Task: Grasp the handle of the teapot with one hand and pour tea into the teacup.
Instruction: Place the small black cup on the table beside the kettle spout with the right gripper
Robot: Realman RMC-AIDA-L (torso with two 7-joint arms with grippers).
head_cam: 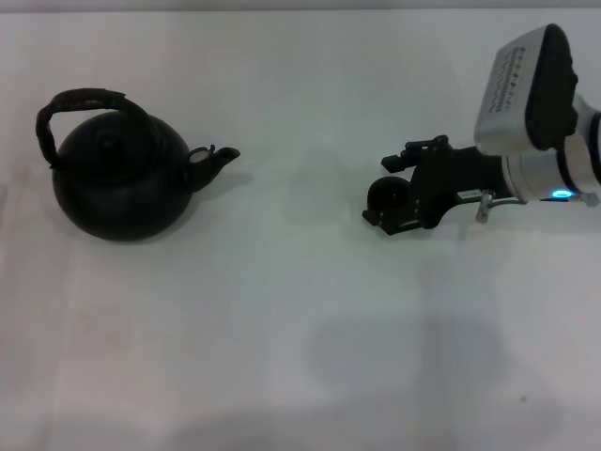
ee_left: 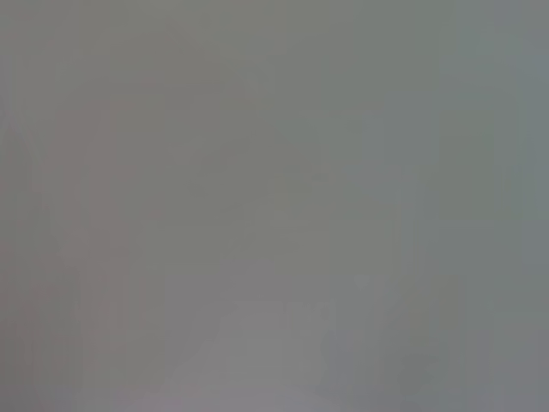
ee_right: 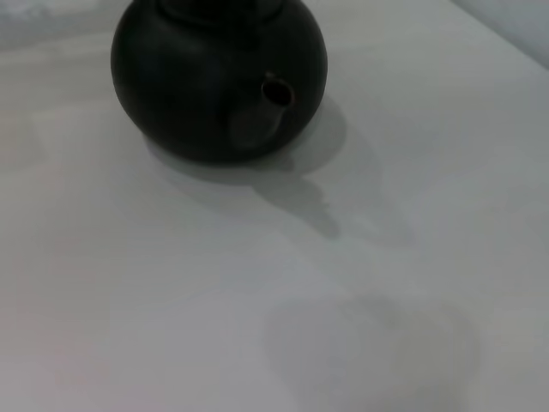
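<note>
Gripping teacup [head_cam: 387,195] in right gripper [head_cam: 392,209]; teapot [head_cam: 117,183] likely heavy, rigid; take handle [head_cam: 86,100] at arch top.

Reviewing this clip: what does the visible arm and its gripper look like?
Only the right arm shows. Its right gripper is matte black and angular, on a silver cylindrical wrist with a lit blue-cyan light and a small metal lever. Above sits a pale grey and black housing with rows of small printed text.
</note>
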